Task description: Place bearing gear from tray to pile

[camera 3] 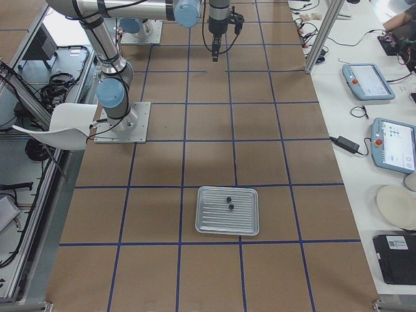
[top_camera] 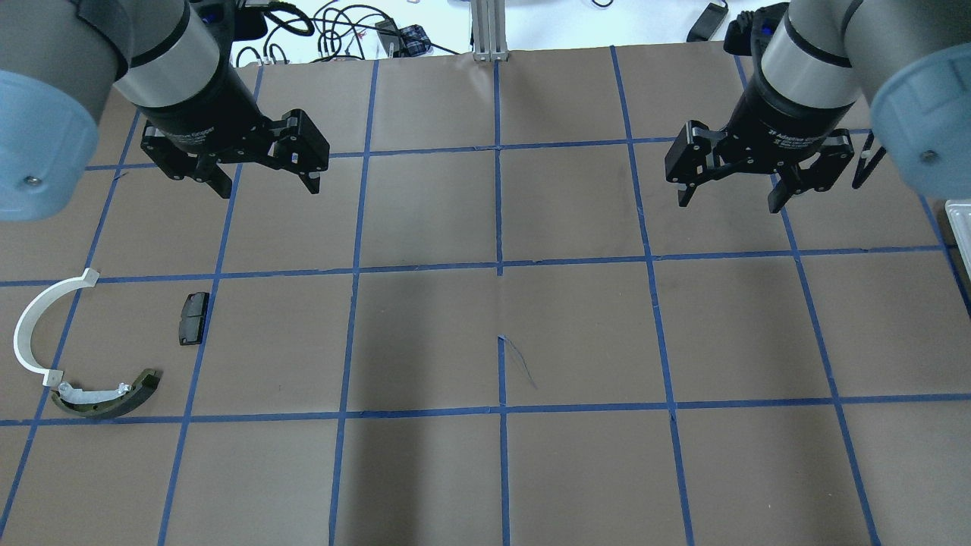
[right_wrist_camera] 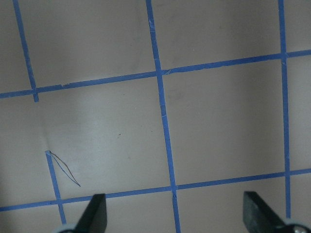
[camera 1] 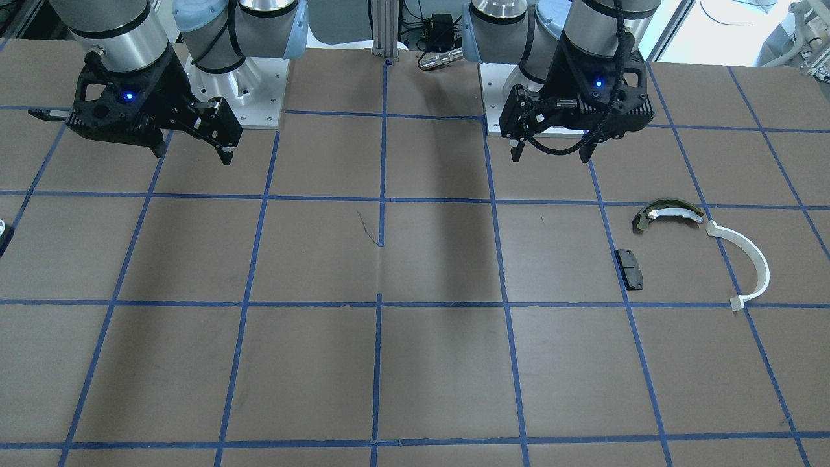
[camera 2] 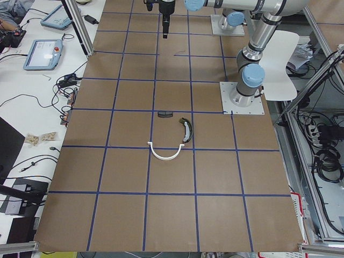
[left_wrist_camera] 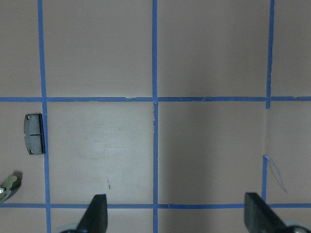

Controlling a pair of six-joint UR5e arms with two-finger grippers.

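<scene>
Two small dark parts lie close together on the ridged metal tray. They are too small to tell which of them is the bearing gear. The tray sits flat at the robot's right end of the table, clear of both arms. The pile lies well apart from it, toward the table's left end. There a white curved arc rests with one end just beside a dark olive brake shoe, and a small black pad lies near them by itself on a blue tape line. The left gripper hangs above the table beyond the pad, with its fingers spread wide and nothing between them. The right gripper hovers over bare brown paper on the other side, also spread wide and holding nothing.
</scene>
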